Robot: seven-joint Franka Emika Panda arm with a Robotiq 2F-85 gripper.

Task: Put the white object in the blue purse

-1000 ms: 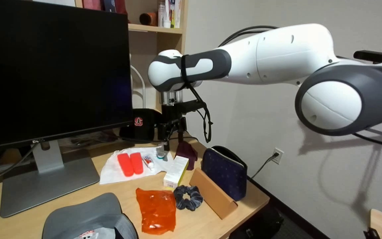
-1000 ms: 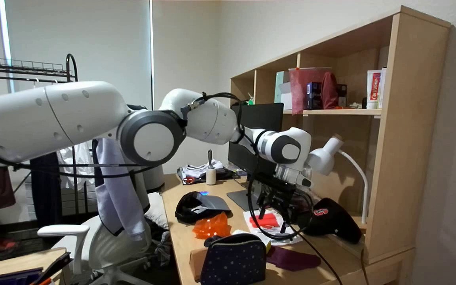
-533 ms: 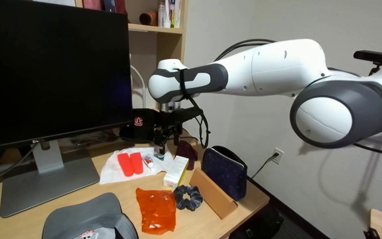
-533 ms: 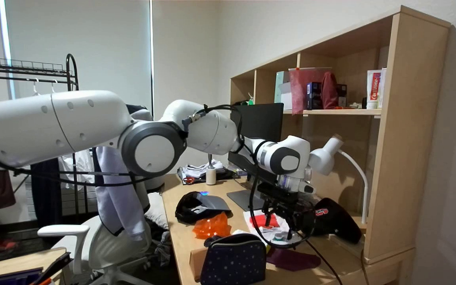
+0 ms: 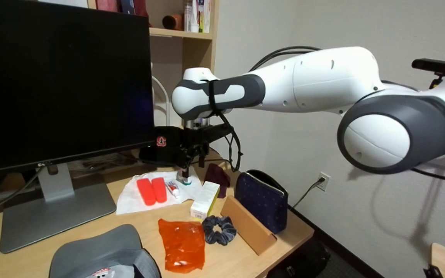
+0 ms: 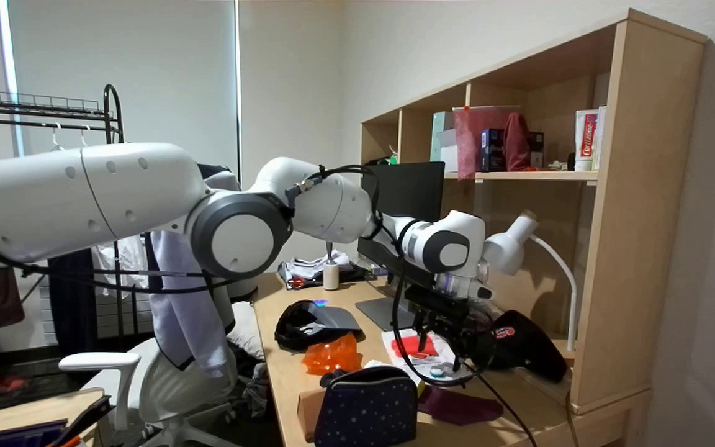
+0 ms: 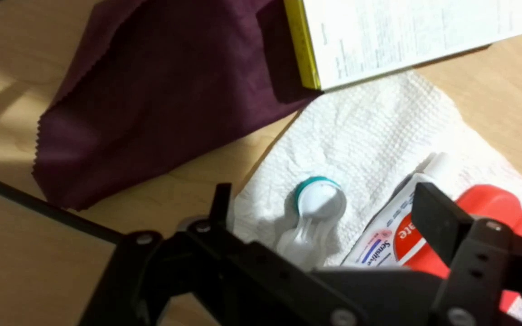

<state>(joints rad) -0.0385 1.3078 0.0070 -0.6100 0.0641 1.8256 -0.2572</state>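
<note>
The blue purse (image 5: 262,204) is clear above, a brown box (image 5: 248,224) alongside.

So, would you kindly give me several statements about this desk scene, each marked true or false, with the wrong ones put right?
1. The dark navy, round-topped pouch with a starry print stands on the light wooden desk. True.
2. The long brown angular case lies beside the pouch. True.
3. The shiny orange plastic sheet is inside the pouch. False: it lies on the desk beside the dark grey fabric scrunchie.
4. The black two-fingered gripper is shut. False: it is open.
5. The small round white object with a teal edge lies on the white textured paper towel. True.
6. The maroon zigzag-edged cloth covers the white object. False: the two lie apart.
</note>
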